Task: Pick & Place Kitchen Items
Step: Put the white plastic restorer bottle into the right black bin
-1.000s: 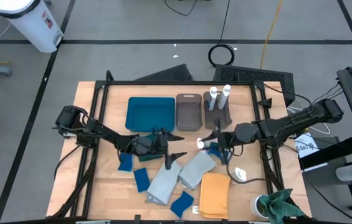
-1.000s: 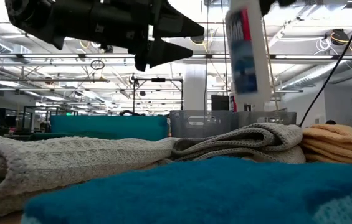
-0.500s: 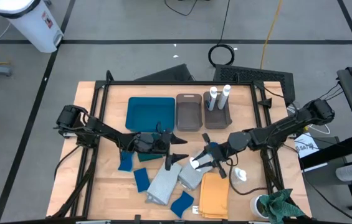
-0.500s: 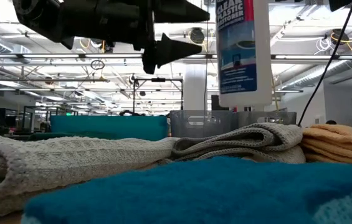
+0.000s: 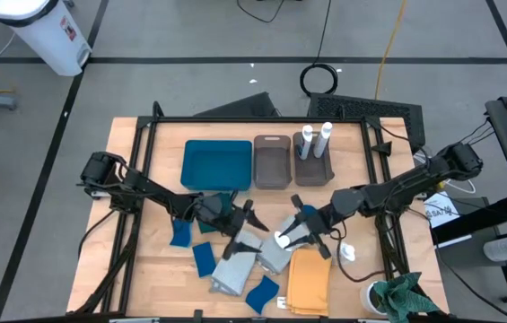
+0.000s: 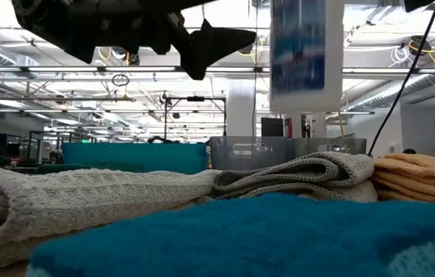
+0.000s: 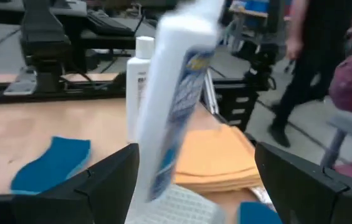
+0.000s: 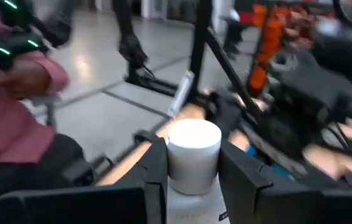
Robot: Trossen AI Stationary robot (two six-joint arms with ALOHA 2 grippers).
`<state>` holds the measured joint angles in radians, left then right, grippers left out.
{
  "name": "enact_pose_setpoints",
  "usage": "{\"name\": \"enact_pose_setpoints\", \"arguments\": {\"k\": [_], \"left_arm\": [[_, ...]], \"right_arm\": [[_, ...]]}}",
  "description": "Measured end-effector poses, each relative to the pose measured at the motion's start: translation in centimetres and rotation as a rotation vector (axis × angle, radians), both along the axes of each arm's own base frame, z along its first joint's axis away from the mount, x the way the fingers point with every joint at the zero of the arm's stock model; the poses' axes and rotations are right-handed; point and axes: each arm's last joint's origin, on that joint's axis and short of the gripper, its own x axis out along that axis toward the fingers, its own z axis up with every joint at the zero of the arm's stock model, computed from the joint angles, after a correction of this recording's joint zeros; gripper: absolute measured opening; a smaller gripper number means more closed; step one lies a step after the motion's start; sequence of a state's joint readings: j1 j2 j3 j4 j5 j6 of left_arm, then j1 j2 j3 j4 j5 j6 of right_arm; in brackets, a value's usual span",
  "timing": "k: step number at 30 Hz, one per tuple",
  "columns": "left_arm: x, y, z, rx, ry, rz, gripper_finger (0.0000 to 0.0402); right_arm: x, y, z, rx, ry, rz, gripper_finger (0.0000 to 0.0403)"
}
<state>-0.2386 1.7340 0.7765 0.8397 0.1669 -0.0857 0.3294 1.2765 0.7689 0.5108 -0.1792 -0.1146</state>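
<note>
— What does our right claw (image 5: 282, 239) have?

— We see it clamped on a white bottle (image 5: 281, 239) with a blue label, fingers on either side of the cap (image 8: 192, 147). The bottle hangs upright in the air above the pale grey cloths (image 5: 262, 253) near the middle of the desk (image 5: 159, 278), clear of them in the low view.

— And our left claw (image 5: 247, 222)?

— It hovers just beside that bottle with its fingers spread wide and nothing between them; its own camera looks straight at the bottle's label.

— Where do the other items lie?

— Two more bottles (image 5: 315, 140) stand in the far grey-brown bin (image 5: 314, 170). The mustard cloth (image 5: 308, 282) lies next to the grey ones, blue sponges (image 5: 203, 258) are scattered to their left, and another bottle (image 5: 345, 253) stands on the desk near the right arm.
</note>
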Motion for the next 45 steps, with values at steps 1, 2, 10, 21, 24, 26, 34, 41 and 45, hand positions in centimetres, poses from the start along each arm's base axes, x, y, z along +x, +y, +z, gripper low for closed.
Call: {"name": "enact_pose_setpoints", "arguments": {"k": [1,2,10,21,24,26,34,41,45], "left_arm": [[0.0,0.1,0.0,0.008,-0.003,0.012,0.0324],[0.1,0.2,0.0,0.010,-0.005,0.024,0.0324],[1.9,-0.2,0.4,-0.007,-0.015,-0.010,0.0324],[5.7,-1.4,-1.0,-0.039,0.056,-0.168,0.0307],[5.8,-1.0,-0.9,-0.036,0.051,-0.148,0.0255],[5.9,-0.3,-0.7,-0.036,0.047,-0.129,0.0204],[6.6,4.5,-0.6,-0.039,0.039,-0.046,0.0115],[6.8,7.7,0.0,-0.003,0.004,0.168,0.0115],[6.9,8.2,-0.1,0.108,-0.014,0.304,0.0115]], "right_arm": [[0.1,0.1,0.1,0.007,-0.021,0.013,0.0077],[0.2,0.2,0.1,0.012,-0.038,0.023,0.0077],[0.9,0.1,-0.3,0.000,-0.069,0.025,0.0077],[0.9,-0.4,0.1,-0.012,-0.098,0.014,0.0077],[0.5,-0.6,0.4,-0.041,-0.100,0.010,0.0077],[0.2,-0.9,0.6,-0.070,-0.097,0.005,0.0077],[-1.7,-2.7,1.8,-0.164,-0.040,-0.187,0.0127],[-4.1,-4.2,2.7,-0.192,0.048,-0.629,0.0171],[-5.2,-4.3,2.8,-0.140,0.082,-0.788,0.0196]]}}
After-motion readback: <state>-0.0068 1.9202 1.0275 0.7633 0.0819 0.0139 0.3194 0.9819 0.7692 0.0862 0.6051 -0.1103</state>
